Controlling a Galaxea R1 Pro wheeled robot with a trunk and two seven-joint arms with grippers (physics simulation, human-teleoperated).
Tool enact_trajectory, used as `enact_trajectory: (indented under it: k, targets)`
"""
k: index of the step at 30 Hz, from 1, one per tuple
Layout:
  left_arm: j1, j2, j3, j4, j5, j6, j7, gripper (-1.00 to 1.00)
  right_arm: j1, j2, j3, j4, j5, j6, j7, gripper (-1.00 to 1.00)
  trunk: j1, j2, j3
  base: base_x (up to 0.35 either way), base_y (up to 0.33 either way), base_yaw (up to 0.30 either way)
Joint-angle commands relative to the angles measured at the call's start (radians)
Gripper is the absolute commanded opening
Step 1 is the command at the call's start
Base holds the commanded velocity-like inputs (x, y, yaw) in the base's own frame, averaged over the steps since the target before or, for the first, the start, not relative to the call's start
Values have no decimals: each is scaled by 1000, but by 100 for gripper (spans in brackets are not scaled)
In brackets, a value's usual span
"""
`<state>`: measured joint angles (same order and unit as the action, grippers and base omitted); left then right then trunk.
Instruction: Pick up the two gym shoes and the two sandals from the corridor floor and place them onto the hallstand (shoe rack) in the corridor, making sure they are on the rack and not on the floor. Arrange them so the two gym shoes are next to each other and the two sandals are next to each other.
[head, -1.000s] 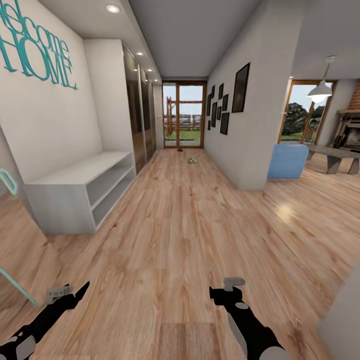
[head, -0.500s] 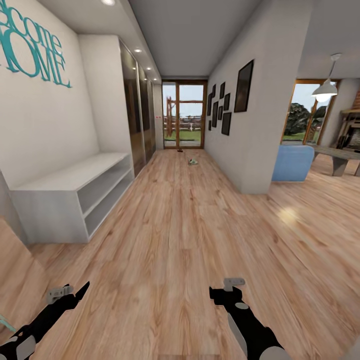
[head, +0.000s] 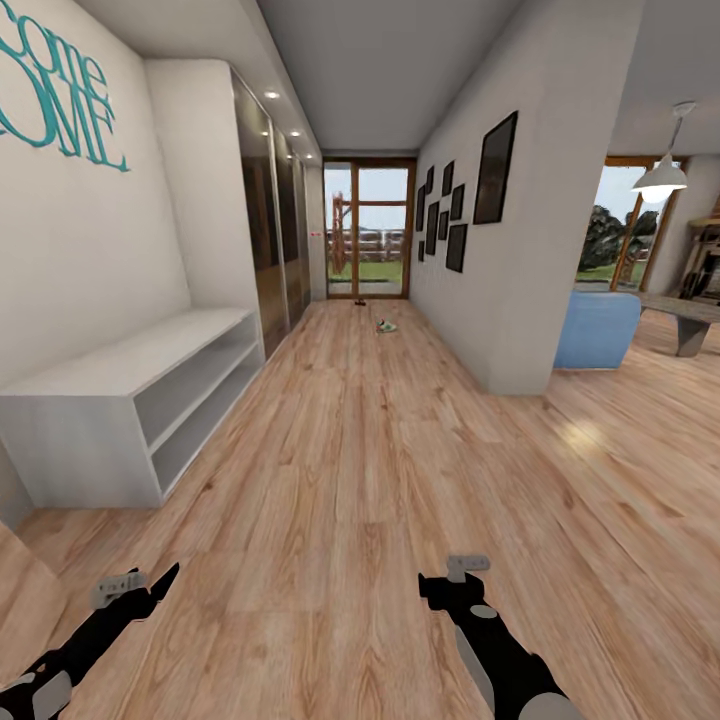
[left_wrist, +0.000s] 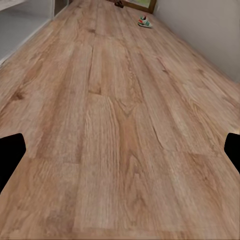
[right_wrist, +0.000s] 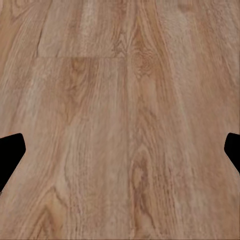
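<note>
Far down the corridor floor (head: 360, 470), one cream-white gym shoe (head: 385, 325) with green and red marks lies near the right wall; the left wrist view shows the same gym shoe (left_wrist: 145, 22) small and distant. A small dark thing (head: 359, 299) lies by the glass door, too small to name. The hallstand is the low white shelf unit along the left wall. My left gripper (head: 145, 585) and right gripper (head: 452, 578) hang low over bare planks, both open and holding nothing. In both wrist views the black fingertips (left_wrist: 11, 150) (right_wrist: 10, 150) sit wide apart.
A low white shelf unit (head: 120, 390) without upper shelves stands along the left wall under teal lettering. Mirrored wardrobe doors (head: 270, 240) follow it. The right wall's corner (head: 520, 380) opens to a room with a blue chair (head: 598, 328). A glass door (head: 367, 228) closes the corridor's end.
The whole view has shifted: the camera has moved forward along the corridor, so the white shelf unit sits nearer and further left. Both arms hold the same pose.
</note>
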<state>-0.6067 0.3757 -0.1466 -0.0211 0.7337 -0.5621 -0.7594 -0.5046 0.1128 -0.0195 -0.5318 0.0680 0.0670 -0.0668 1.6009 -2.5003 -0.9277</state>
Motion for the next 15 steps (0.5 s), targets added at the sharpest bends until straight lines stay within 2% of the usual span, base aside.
enact_trajectory:
  k: [1, 15]
  targets:
    - [-1, 0, -8, 1, 9, -4, -3, 100, 0, 1, -2, -2, 7, 7, -2, 100, 0, 0, -1, 347, 0, 0]
    - [-1, 1, -8, 1, 9, -4, -3, 100, 0, 1, -1, -2, 7, 7, -2, 100, 0, 0, -1, 347, 0, 0]
